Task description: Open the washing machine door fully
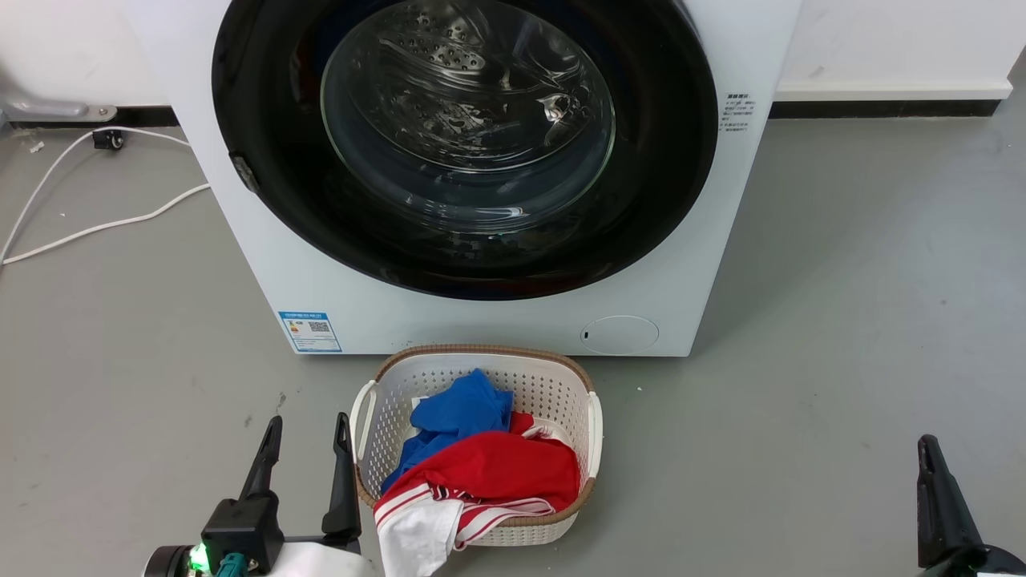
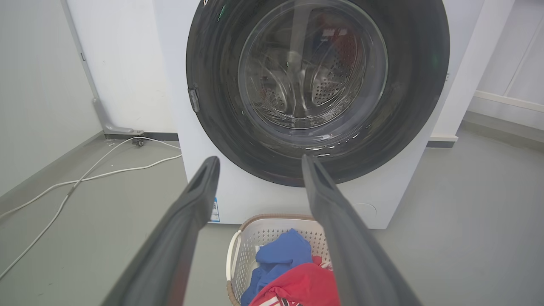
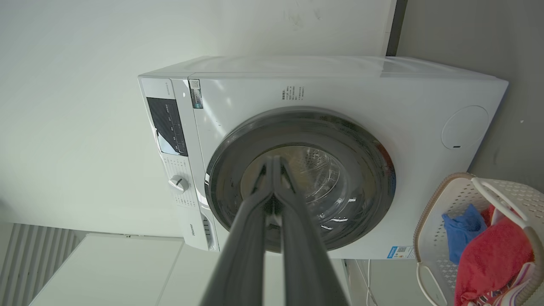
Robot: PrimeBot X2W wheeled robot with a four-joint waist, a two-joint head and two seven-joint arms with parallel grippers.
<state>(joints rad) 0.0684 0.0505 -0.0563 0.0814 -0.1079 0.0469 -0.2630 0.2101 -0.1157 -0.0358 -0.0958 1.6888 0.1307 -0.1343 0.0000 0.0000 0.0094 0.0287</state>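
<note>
The white washing machine (image 1: 481,324) stands on the floor straight ahead. The washing machine door (image 1: 665,160), with a glossy black rim and bulging glass centre, lies flush against the machine's front, its small catch (image 1: 244,173) on the left edge. My left gripper (image 1: 309,421) is open at the lower left, well short of the machine, with nothing between its fingers. In the left wrist view the left gripper (image 2: 259,161) points at the door (image 2: 416,85). My right gripper (image 1: 928,445) is low at the right; in its wrist view the right gripper (image 3: 272,160) is shut, far from the door (image 3: 369,170).
A white laundry basket (image 1: 561,385) holding blue and red clothes sits on the floor just in front of the machine, beside my left gripper. A white cable (image 1: 104,227) runs over the grey floor at the left. Bare floor lies to the right of the machine.
</note>
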